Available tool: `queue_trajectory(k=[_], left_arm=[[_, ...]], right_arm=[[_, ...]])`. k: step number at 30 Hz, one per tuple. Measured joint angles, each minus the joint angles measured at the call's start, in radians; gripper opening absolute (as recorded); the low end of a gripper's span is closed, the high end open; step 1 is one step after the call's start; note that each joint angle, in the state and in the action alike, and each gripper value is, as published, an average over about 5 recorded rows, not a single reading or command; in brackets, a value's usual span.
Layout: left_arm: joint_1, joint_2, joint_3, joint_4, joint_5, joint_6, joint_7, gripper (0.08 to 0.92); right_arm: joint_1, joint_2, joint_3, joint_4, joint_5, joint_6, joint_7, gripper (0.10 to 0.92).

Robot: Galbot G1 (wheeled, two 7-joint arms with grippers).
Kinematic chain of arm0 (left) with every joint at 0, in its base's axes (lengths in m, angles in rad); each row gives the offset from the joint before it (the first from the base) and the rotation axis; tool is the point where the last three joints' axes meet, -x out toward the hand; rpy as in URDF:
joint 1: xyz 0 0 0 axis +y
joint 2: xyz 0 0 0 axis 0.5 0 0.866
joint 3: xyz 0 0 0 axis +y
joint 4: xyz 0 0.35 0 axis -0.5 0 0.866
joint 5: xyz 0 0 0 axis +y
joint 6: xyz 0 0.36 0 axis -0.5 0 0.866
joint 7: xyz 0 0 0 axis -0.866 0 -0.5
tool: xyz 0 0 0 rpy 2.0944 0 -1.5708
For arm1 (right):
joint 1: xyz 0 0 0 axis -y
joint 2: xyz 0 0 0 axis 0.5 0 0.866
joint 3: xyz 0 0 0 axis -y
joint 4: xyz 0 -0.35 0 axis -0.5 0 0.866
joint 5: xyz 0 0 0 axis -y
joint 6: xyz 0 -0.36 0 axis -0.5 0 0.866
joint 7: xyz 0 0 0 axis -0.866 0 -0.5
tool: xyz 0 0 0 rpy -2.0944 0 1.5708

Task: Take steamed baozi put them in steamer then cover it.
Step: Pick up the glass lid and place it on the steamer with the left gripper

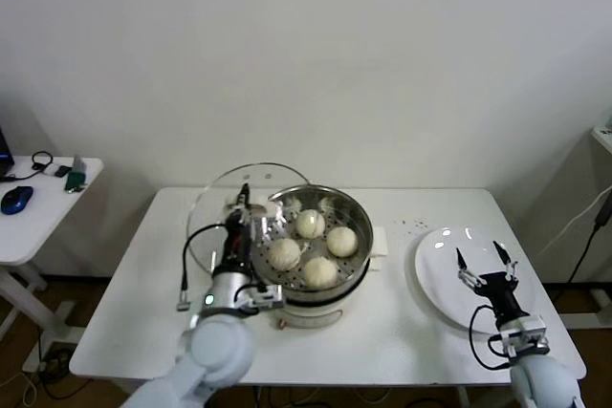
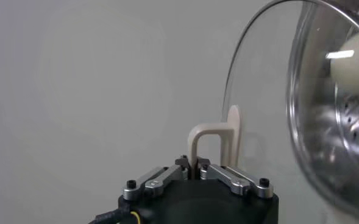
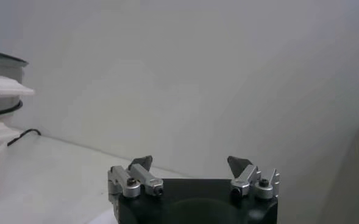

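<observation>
Left gripper [image 2: 194, 163] pinches cover [image 2: 252, 91] handle, lid roughly level.

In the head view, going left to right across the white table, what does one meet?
Round clear glass cover held roughly level by the left gripper → shiny steel steamer holding four cream-white steamed baozi → flat white plate → open right gripper.

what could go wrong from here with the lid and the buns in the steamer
1. The left gripper pinches only the thin handle of the glass lid, which is held roughly level above and to the left of the steamer. It might swing or slip.
2. Lowered off-centre, the lid's rim may catch the steamer's edge or press the four buns.
3. The right gripper hangs open over the white plate, too far off to help.
</observation>
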Motion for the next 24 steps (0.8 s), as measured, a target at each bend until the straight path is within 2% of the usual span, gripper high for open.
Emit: queue_trajectory(k=[9,24], left_arm=[[-0.047,-0.072,0.065,0.057,0.065,0.0,0.052,0.146],[-0.065,-0.24,0.09,0.127,0.244,-0.001,0.176,0.146]], right_arm=[[0.003,0.018,0.02,0.001,-0.025,0.0,0.006,0.823],[-0.002,0.032,0.067,-0.019,-0.043,0.012,0.005,0.823]])
